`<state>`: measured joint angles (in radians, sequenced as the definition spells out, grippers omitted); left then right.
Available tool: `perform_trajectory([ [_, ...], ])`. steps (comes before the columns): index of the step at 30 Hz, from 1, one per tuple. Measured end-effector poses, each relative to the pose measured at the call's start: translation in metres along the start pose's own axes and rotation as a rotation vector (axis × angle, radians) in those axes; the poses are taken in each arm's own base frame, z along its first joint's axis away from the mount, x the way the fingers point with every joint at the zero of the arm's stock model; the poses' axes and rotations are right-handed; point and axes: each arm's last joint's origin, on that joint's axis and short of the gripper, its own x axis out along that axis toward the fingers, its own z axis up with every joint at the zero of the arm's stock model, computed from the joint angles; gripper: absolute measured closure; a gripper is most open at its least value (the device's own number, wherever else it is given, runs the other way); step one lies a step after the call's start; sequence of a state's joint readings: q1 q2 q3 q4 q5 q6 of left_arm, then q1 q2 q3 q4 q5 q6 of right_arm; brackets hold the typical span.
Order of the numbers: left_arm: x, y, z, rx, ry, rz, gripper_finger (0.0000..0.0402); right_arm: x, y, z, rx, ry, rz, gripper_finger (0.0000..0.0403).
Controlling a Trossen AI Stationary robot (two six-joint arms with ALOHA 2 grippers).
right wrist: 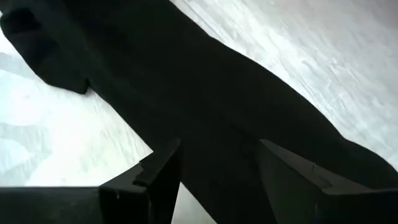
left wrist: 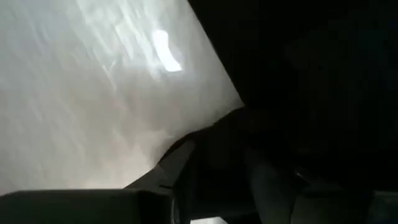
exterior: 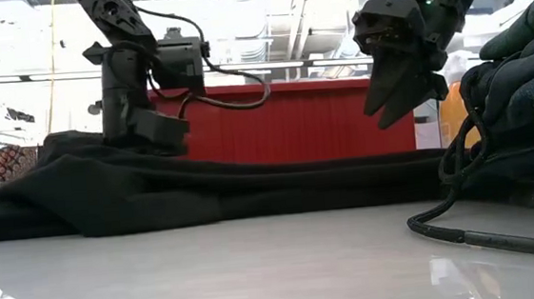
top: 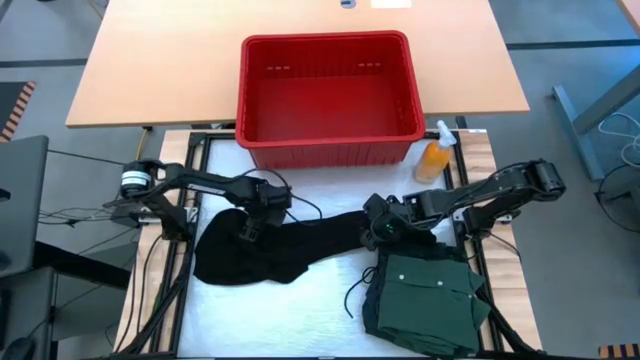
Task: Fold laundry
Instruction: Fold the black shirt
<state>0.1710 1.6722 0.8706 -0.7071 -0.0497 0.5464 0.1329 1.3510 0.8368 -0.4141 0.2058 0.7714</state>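
A long black garment of the laundry lies spread across the table, its wide part at the left and a narrow end at the right. My left gripper is down on the far edge of the wide part, shut on the cloth. My right gripper hangs open a little above the narrow right end, slanting down and touching nothing. A folded green buttoned shirt rests on top of a dark pile at the near right. My left gripper has black cloth bunched between its two fingers, at the far edge of the garment's wide left part. It comes from above, pointing down. How many layers it has is too dark to tell. The garment lies slack on the table below it.
A red basket stands at the far side, with an orange spray bottle beside its right corner. A black cord trails from the pile onto the table. Bare white tabletop shows along the near edge, left of the pile.
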Motion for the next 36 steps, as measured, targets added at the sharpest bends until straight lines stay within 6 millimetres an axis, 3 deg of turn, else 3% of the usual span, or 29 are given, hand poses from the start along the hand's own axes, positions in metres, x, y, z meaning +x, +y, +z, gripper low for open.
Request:
perform_trajectory([
  [2,0.005,0.000,0.002,0.008,0.036,0.005,0.0288,0.000,0.000,0.000,0.013,0.000,0.000,0.0171],
  [5,0.003,0.000,0.005,-0.005,0.052,0.034,0.0343,0.000,0.000,0.000,0.022,0.001,-0.001,0.0171],
  [7,-0.003,0.004,0.008,-0.048,0.043,0.073,0.0384,0.000,0.000,0.000,0.025,0.000,-0.001,0.0171],
  [9,-0.013,0.007,0.010,-0.103,0.047,0.130,0.0392,0.000,0.000,0.000,0.025,0.001,-0.002,0.0171],
  [14,-0.060,0.013,0.010,-0.179,0.007,0.227,0.0399,0.000,-0.001,0.000,0.020,0.002,-0.006,0.0171],
  [18,-0.100,0.002,0.001,-0.258,-0.043,0.233,0.0400,0.000,-0.001,0.001,0.010,0.001,-0.007,0.0171],
  [20,-0.123,-0.009,-0.005,-0.301,-0.084,0.239,0.0400,0.000,-0.001,0.001,0.009,0.001,-0.008,0.0171],
  [26,-0.164,-0.053,-0.033,-0.473,-0.134,0.146,0.0401,0.001,-0.004,0.003,0.010,-0.004,-0.015,0.0171],
  [32,-0.181,-0.099,-0.052,-0.647,-0.108,-0.104,0.0401,0.002,-0.007,0.005,0.009,-0.003,-0.026,0.0171],
  [36,-0.185,-0.130,-0.053,-0.729,-0.013,-0.322,0.0401,0.001,-0.009,0.002,-0.006,0.023,-0.049,0.0171],
])
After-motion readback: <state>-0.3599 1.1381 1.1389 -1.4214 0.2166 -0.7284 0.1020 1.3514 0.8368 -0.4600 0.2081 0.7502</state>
